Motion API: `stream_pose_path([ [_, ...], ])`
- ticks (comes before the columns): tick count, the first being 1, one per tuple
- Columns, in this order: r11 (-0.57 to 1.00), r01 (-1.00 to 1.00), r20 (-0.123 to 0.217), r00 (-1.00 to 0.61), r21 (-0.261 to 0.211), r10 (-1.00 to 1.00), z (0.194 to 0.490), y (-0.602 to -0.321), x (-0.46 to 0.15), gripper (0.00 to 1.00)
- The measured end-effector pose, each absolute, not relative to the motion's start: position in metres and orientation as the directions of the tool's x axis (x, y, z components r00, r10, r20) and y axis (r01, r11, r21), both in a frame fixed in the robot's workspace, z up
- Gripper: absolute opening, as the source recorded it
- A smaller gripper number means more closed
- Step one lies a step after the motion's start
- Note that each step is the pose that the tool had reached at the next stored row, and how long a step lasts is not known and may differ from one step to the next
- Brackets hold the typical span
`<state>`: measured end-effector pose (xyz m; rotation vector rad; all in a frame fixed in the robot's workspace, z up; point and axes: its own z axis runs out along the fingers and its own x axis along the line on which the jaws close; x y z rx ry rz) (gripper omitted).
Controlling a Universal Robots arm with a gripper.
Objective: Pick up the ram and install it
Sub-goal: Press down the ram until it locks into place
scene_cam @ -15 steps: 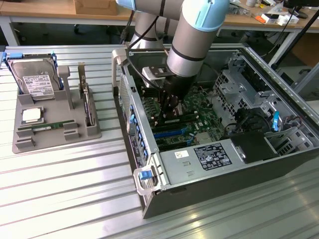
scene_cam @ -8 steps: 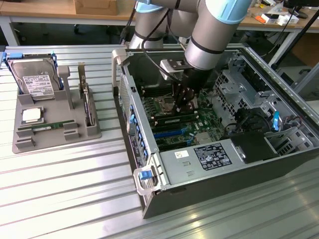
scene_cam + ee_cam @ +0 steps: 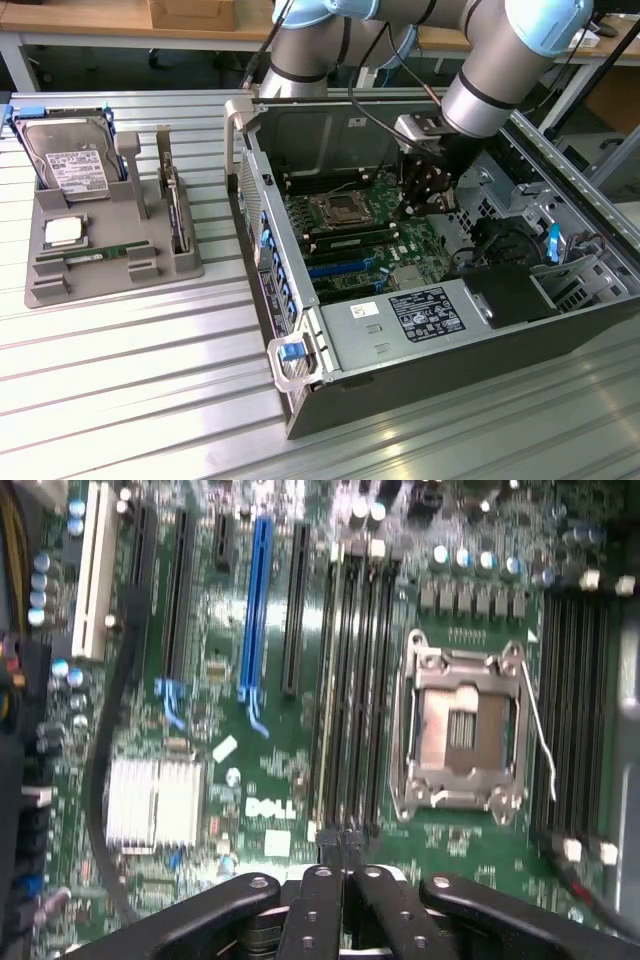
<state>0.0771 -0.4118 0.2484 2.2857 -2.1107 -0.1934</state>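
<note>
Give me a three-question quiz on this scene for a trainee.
1. True or false: the ram lies in the grey tray, outside the case.
2. The gripper hangs over: A) the hard drive, B) the motherboard, C) the bare table.
3. Short answer: does the CPU socket hold a chip?

Key: 1 true; 2 B; 3 no, it is empty.
</note>
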Motion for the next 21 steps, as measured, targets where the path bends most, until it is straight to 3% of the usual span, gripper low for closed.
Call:
stream_pose_path([
  [3,-0.084,-0.991,-0.084,0.075,0.106,-0.994,0.251,-0.412,0.100,0.11],
  [8,-0.084,-0.991,-0.086,0.075,0.106,-0.993,0.287,-0.412,0.101,0.11],
  [21,-0.044,-0.993,-0.090,0.035,0.105,-0.995,0.288,-0.412,0.101,0.11],
])
